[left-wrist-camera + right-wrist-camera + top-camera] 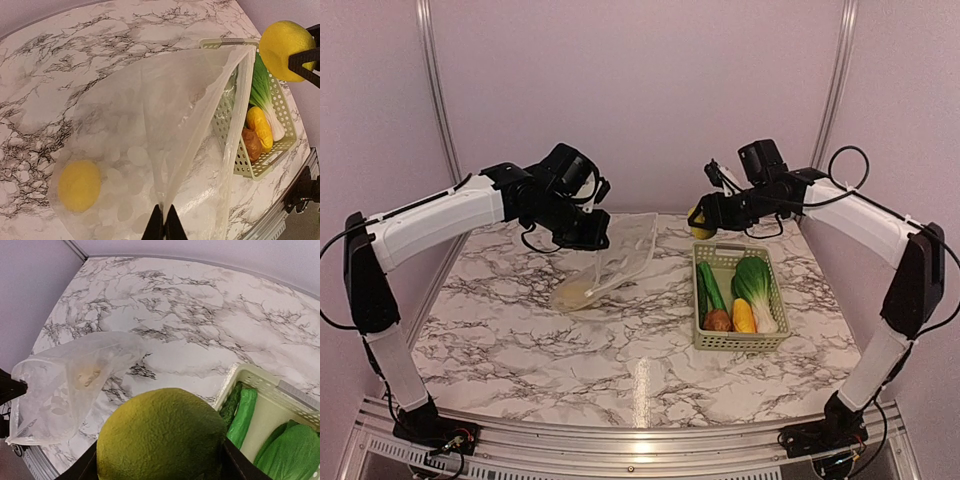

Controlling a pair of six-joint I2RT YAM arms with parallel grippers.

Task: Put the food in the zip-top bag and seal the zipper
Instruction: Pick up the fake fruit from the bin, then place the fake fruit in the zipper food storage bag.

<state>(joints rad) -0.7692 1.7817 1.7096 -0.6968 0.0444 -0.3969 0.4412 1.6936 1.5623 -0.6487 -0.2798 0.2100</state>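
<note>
Step in hand: loading the food. The right gripper [706, 216] was clamped on the yellow lemon [160, 435] and held it in the air over the back-right part of the worktop [520, 340], just beyond the far end of the pale green basket [741, 341]. It had not reached the bag.

The zip-top bag [610, 265] lay near the middle of the back edge. The left gripper [164, 225] was closed tight on the edge of its mouth and lifted that edge clear of the worktop, so the opening faced the right-hand side. One yellow piece [79, 185] lay inside, at the bag's low near end. The zipper [202, 127] was unsealed.

The cucumber [710, 285], other long green vegetable, bok choy [756, 285], corn [744, 316] and brown round item [717, 320] were in the basket by the right edge.

Judgement: the next move calls for the right arm to carry the lemon leftward to the raised mouth and let go inside it, with the left grip unchanged. Five items would then remain, followed by sealing.

Pose: both arms reached forward from the near edge, elbows outward and wrists turned in toward each other. The left wrist pointed down at the bag.
</note>
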